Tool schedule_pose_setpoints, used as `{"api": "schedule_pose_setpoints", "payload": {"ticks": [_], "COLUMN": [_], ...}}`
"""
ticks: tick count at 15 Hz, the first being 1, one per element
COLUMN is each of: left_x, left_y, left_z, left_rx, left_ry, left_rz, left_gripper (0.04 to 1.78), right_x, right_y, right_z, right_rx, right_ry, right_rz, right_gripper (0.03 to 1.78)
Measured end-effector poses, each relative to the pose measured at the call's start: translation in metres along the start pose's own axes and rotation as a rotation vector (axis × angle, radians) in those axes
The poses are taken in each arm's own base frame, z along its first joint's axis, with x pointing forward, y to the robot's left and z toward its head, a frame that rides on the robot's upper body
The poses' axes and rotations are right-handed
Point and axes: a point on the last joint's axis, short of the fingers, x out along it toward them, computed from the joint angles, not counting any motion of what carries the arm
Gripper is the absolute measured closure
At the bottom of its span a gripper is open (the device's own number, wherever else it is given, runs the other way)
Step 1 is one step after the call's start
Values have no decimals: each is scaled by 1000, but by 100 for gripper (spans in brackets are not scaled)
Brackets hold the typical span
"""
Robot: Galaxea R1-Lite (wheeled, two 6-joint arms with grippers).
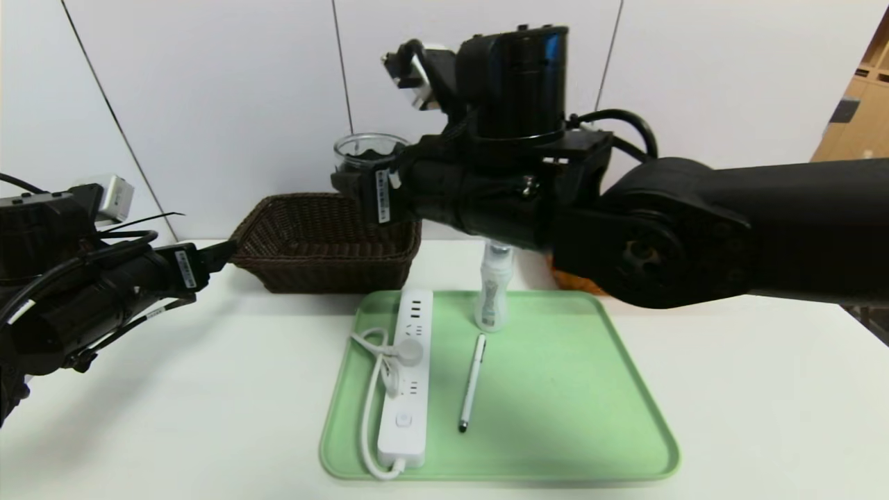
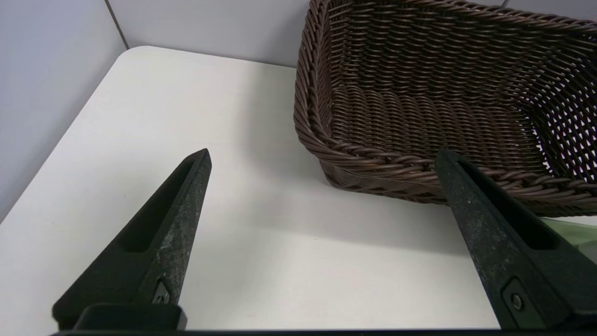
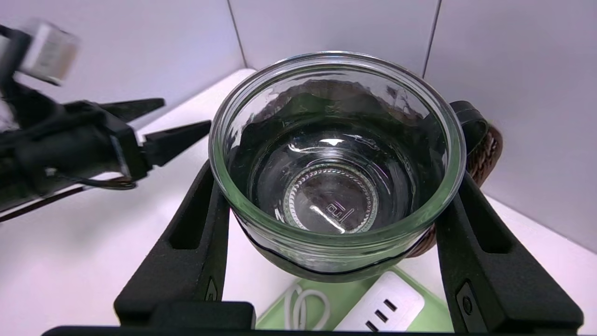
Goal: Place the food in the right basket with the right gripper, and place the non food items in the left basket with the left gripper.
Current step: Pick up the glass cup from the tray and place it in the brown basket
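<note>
1. Above the far middle of the bench, the right gripper (image 3: 333, 205) is held high with its two black fingers (image 3: 198, 242) pressed against the sides of a clear glass bowl (image 1: 368, 154), which sits upright between them with its mouth up.
2. The bowl hangs in front of the brown wicker basket (image 1: 323, 239), clear of its rim; nothing shows inside the glass.
3. That basket stands toward the far edge, left of the bench's middle, and in the left wrist view its woven floor (image 2: 419, 116) is bare.
4. The left gripper (image 2: 322, 161) hovers low near the left edge of the bench, just short of the basket's left wall, with its fingers (image 2: 172, 224) spread wide and nothing between them.
5. In front of the basket, toward the near edge, lies a pale green tray (image 1: 590, 417).
6. A white power strip (image 1: 406, 378) lies along the tray's left side with its cord (image 1: 371, 389) looped beside it.
7. A white pen (image 1: 472, 382) lies next to the strip, pointing from the far edge to the near one.
8. A small white bottle (image 1: 492, 295) stands upright at the tray's far edge, partly hidden by the right arm.
9. Behind that arm, toward the far right, a sliver of an orange basket (image 1: 576, 281) shows; what it holds I cannot tell.
</note>
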Motion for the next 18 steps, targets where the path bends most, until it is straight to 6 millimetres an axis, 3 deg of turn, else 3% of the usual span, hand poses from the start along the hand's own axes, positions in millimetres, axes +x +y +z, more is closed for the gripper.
{"api": "schedule_pose_setpoints", "payload": {"ticks": [5, 9, 18], "left_x": [-4, -9, -10], "left_y": [1, 1, 2], "left_z": [-3, -7, -13], "left_rx": [-1, 1, 1], "left_ry": [6, -22, -5], "left_rz": [-2, -9, -7], "left_gripper": [13, 13, 13], "right_x": [42, 70, 99], "right_y": [4, 3, -5], "right_z": [-15, -44, -90], "right_rx": [-1, -9, -21], "right_ry": [-17, 13, 81], "right_rz": [-97, -147, -164], "right_gripper": [61, 61, 62]}}
